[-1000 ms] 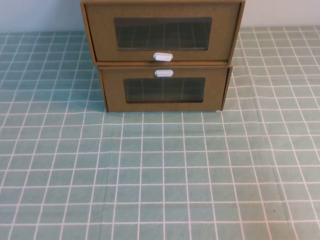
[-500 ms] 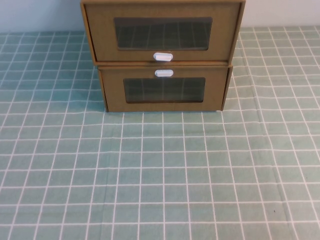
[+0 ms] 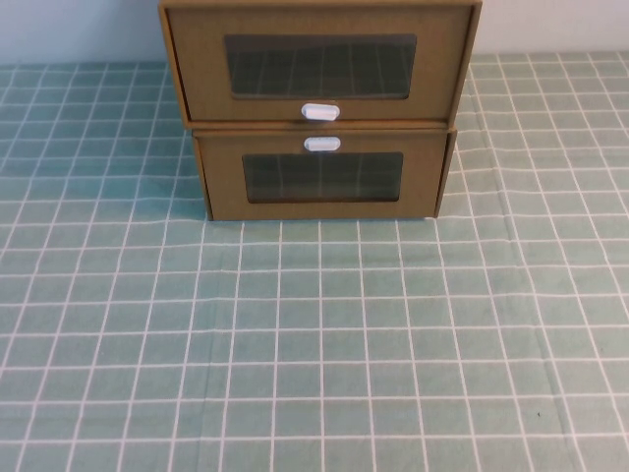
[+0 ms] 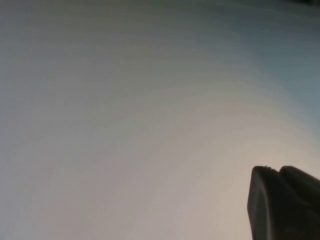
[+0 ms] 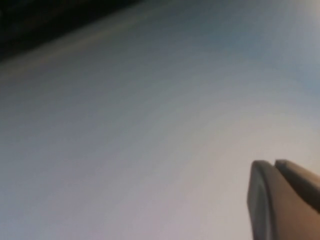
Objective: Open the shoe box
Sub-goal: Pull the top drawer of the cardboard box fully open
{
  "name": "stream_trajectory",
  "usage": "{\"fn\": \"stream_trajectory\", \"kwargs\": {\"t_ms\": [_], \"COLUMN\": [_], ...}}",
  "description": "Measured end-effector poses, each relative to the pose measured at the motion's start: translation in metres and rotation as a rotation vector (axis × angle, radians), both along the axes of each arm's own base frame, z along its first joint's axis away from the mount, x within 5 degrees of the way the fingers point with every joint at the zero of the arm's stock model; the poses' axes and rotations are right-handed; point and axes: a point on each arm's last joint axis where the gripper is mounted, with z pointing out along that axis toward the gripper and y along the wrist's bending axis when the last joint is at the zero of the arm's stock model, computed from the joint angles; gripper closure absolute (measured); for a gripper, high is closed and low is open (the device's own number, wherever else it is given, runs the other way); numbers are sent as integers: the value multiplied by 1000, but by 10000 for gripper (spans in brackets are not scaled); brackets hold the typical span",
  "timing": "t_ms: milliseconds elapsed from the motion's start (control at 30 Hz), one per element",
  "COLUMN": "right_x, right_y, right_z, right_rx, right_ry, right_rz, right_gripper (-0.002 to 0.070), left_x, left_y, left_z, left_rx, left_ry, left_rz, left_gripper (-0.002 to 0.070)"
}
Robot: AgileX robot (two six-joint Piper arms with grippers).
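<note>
Two brown cardboard shoe boxes stand stacked at the far middle of the table. The upper box and the lower box each have a dark window in a closed front flap. A white handle sits low on the upper front, and another white handle sits high on the lower front. Neither arm appears in the high view. My left gripper is shut on nothing, facing a blank pale surface. My right gripper is likewise shut and holds nothing.
A green cloth with a white grid covers the table from the boxes to the near edge. A pale wall rises behind the boxes.
</note>
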Motion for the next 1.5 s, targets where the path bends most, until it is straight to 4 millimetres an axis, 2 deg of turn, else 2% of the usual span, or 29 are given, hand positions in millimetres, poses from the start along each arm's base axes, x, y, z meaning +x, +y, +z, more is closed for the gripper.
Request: {"fn": "stream_trajectory", "kwargs": {"t_ms": [67,133,233,367,500,633,767,833,967,1100,1167,1233,1333,1500], "right_x": [12,34,67,104,129,150,175,188,226,275,293,308,326,333], "right_y": [2,4,7,9,14,23,32,35,38,29,24,25,42,98], "right_z": [10,14,11,0,1,11,15,11,-17,-68,-92,-109,-129,-147], "right_rx": [-39,-77,-142,-261,-298,-305,-276,-332,-554,-703,-775,-845,-938,-1192], "right_ry": [118,300,539,723,722,604,515,526,718,1140,1349,1483,1553,1434], "right_rz": [-30,-50,-94,-198,-206,-176,-114,-133,-252,-376,-428,-420,-316,-118], "right_gripper": [689,689,689,689,689,689,689,689,689,689,689,689,689,689], "left_x": [20,45,89,131,165,201,234,251,284,312,323,331,337,345], "left_y": [-4,-9,-19,-29,-38,-47,-55,-59,-67,-74,-81,-93,-114,-144], "left_z": [17,35,42,36,23,6,-17,-24,-30,-21,-17,-11,-5,-4], "left_rx": [13,13,27,40,-9,-75,-70,-38,15,94,167,271,457,665], "left_ry": [125,288,541,681,758,844,937,967,1013,1046,1060,1056,1061,1091], "left_rz": [-6,-26,-33,-33,-69,-108,-101,-81,-49,-6,14,23,1,-199], "left_gripper": [679,678,678,679,678,678,678,678,679,678,678,678,678,678]}}
